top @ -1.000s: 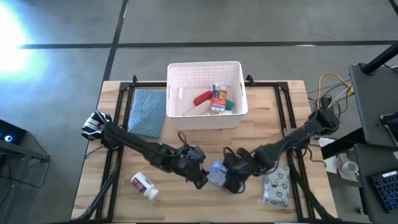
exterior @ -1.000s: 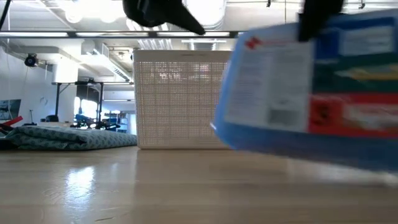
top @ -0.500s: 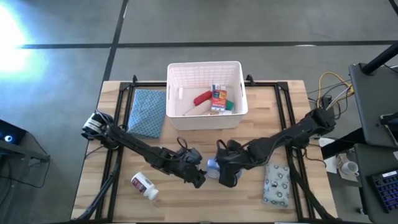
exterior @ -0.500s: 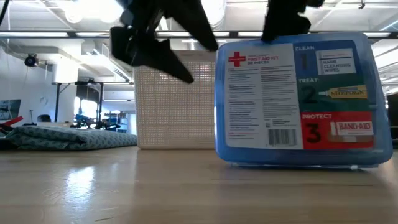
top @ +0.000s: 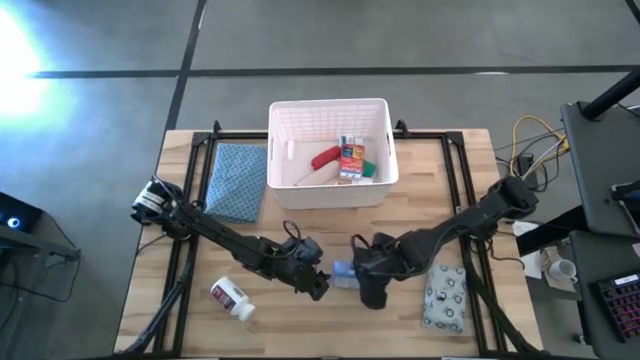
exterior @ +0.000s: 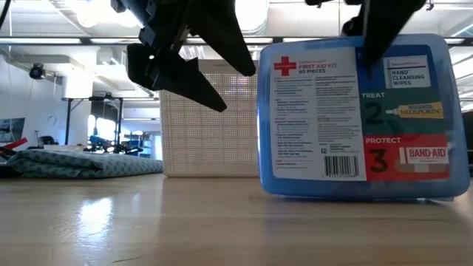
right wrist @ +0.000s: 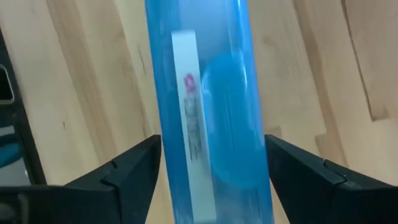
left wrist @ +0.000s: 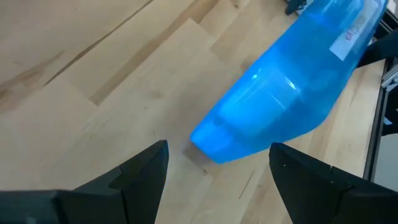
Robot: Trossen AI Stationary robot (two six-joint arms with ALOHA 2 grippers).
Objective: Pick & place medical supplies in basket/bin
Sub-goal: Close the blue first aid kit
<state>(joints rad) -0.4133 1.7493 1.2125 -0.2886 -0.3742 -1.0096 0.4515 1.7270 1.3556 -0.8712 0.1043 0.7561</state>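
A flat blue pack [exterior: 362, 118], a first-aid kit, stands upright on its lower edge near the table's near side; it also appears in the high view [top: 343, 272]. My right gripper [top: 365, 283] is opening around it from above. My left gripper [top: 318, 287] hovers open just left of the pack, touching nothing, with the pack [left wrist: 280, 93] ahead of its fingers. The white basket [top: 330, 152] at the far edge holds a red tube and small boxes. A white pill bottle [top: 232, 297] and a patterned pouch [top: 445, 297] lie on the table. My right gripper [right wrist: 211, 168] is letting go of the blue pack across its thin width at the top edge [exterior: 384, 46], one finger [right wrist: 124, 180] beside each flat face. The fingers come from above, pointing down. The pack stands upright with its lower edge [exterior: 355, 193] on the table.
A blue textured cloth [top: 237, 180] lies left of the basket. Black frame rails [top: 190, 200] run along the table's left and right sides. Bare wood lies between the basket and the grippers. Cables and equipment [top: 600, 200] stand off the right edge.
My right gripper has carried the blue pack a little toward the table's left and set it down. The pack was tilted and off the table; it now stands upright on its lower edge. My left gripper has dropped lower beside the pack, still open.
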